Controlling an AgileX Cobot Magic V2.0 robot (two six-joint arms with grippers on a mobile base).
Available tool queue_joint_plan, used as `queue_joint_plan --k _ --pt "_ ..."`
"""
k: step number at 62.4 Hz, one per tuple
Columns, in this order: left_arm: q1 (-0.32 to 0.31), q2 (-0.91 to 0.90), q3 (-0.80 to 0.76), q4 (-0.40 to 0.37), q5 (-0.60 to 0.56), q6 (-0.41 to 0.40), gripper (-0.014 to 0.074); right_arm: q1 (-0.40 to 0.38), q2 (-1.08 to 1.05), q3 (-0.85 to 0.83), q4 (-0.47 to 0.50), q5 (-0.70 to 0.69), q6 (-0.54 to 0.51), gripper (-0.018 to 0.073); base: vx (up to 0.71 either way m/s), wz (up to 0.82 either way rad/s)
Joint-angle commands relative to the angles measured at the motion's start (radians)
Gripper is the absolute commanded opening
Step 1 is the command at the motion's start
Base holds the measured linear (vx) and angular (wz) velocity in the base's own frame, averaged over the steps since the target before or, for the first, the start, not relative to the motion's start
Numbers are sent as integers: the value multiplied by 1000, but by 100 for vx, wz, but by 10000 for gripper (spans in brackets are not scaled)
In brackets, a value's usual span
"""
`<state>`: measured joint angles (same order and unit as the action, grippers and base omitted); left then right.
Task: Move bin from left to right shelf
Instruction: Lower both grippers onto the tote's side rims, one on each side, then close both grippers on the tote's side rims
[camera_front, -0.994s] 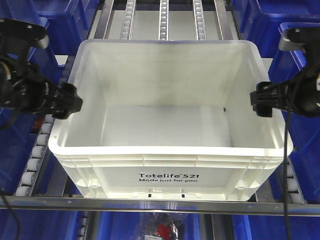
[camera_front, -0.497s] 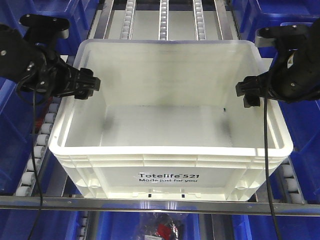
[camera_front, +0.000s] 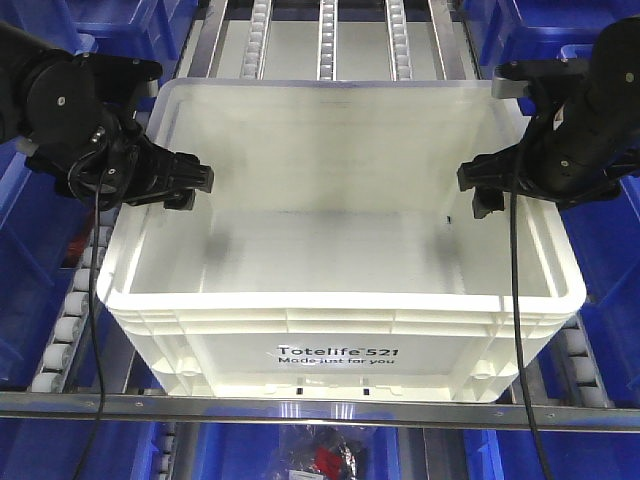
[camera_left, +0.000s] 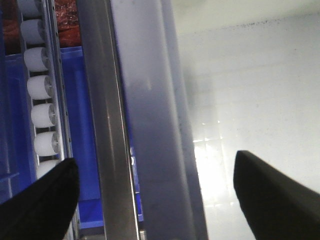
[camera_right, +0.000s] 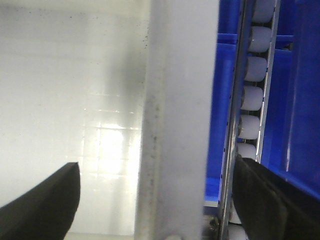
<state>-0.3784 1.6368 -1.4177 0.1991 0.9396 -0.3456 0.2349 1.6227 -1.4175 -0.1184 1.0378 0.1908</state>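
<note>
The left hand (camera_front: 190, 183) and right hand (camera_front: 478, 190) have swung in over the side rims of the bin (camera_front: 330, 350), fingers (camera_left: 280, 195) apart astride each wall, so the bin, resting on the roller shelf (camera_front: 300, 408), looks ready for clamping.

The gripper (camera_left: 156, 200) stands spread wide astride the rim of the bin (camera_left: 150, 90), pale rollers (camera_left: 42, 87) beside its outer finger
</note>
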Motion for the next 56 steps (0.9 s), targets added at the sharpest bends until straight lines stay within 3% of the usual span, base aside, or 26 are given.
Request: queue_joint_plan --k 1,21,56 --pt "-4 -42 -34 4 -17 -43 594 -8 -36 -34 -7 -24 -9 591 0 0" --pt "-4 -42 -34 4 -13 -53 560 -8 -36 -34 -7 -23 -16 578 0 0" --pt "-4 -42 -34 34 -24 -63 312 -9 -36 -34 -31 -6 20 371 0 0"
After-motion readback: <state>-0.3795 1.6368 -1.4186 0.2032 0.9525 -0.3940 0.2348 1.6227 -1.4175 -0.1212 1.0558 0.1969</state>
